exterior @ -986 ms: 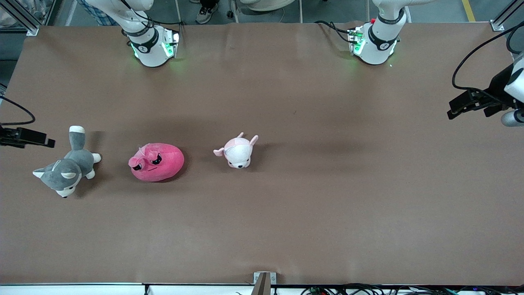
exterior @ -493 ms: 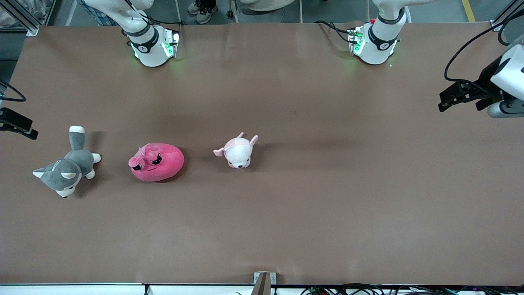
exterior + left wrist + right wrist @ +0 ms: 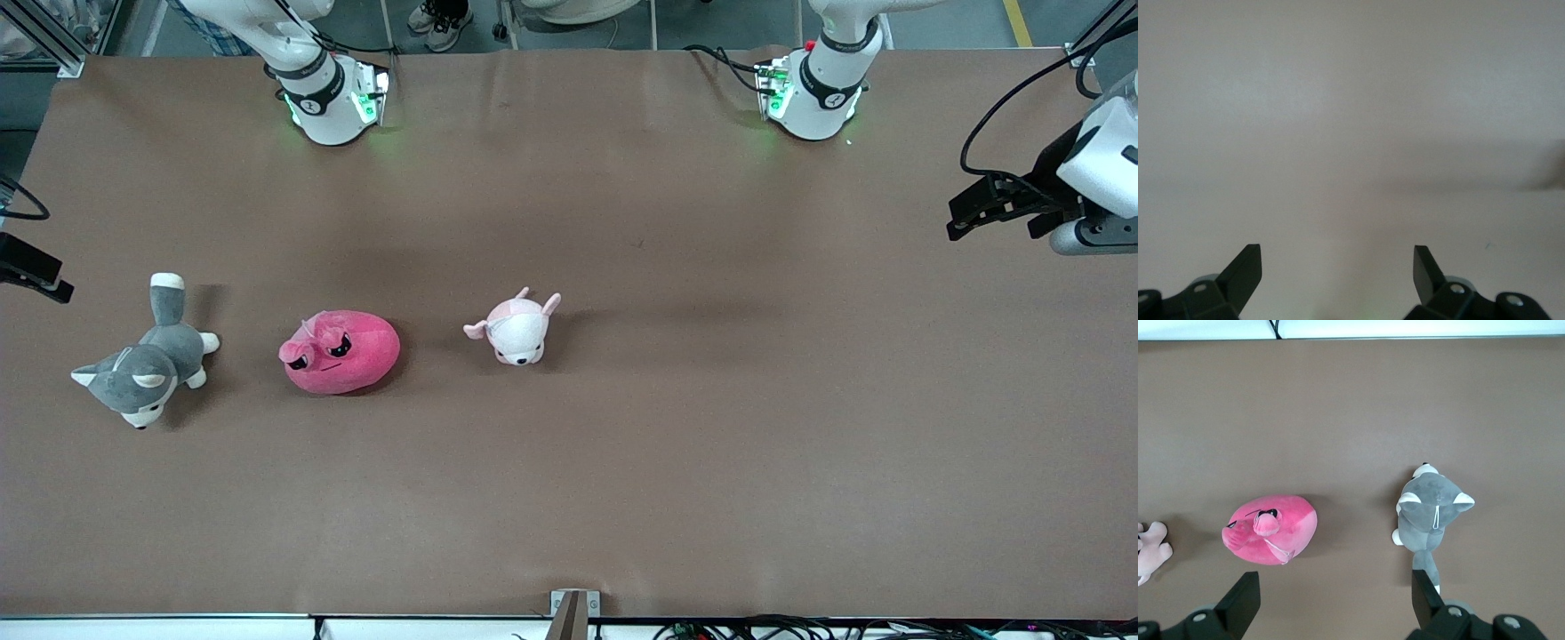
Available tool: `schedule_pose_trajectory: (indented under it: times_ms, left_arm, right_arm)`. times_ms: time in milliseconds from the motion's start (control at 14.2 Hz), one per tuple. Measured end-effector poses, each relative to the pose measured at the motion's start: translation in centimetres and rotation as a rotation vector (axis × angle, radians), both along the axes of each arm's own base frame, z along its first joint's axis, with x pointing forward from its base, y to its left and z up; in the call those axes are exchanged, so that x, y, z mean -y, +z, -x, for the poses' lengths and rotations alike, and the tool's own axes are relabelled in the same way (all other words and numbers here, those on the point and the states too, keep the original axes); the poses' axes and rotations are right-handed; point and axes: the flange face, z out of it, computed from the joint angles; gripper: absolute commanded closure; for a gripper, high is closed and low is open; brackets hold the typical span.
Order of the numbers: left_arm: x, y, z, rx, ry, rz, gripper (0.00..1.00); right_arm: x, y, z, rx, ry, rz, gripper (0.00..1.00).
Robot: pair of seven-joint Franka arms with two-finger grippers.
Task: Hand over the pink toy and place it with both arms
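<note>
You see a gray plush dog point(image 3: 142, 367) and a pale pink plush animal point(image 3: 516, 327) lying well apart on the brown bench point(image 3: 711, 427).

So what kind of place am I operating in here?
Probably a robotics lab: a brown-covered table with aluminium framing, loose cables, plush test toys including the pink toy, and someone's shoes on the floor.

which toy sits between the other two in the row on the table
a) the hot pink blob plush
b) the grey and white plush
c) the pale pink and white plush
a: in the front view the pink toy lies on the table with the grey and white plush beside it toward the right arm's end and the pale pink and white plush beside it toward the left arm's end.
</note>
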Motion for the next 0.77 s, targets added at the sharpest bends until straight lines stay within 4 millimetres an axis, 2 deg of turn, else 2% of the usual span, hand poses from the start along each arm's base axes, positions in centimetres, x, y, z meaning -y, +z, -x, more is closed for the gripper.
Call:
schedule_pose_trajectory:
  times_ms: [282, 775]
  left_arm:
    - [-0.5, -0.1, 0.1, -0.013, 0.006, -0.001, 0.00]
    - [-0.4, -0.2, 0.3, -0.026, 0.002, -0.002, 0.00]
  right_arm:
    - [0.0, -0.7, 1.6, -0.027, 0.001, -0.009, 0.00]
    - [-0.4, -2.2, 5.7, -0.005, -0.052, -0.028, 0.00]
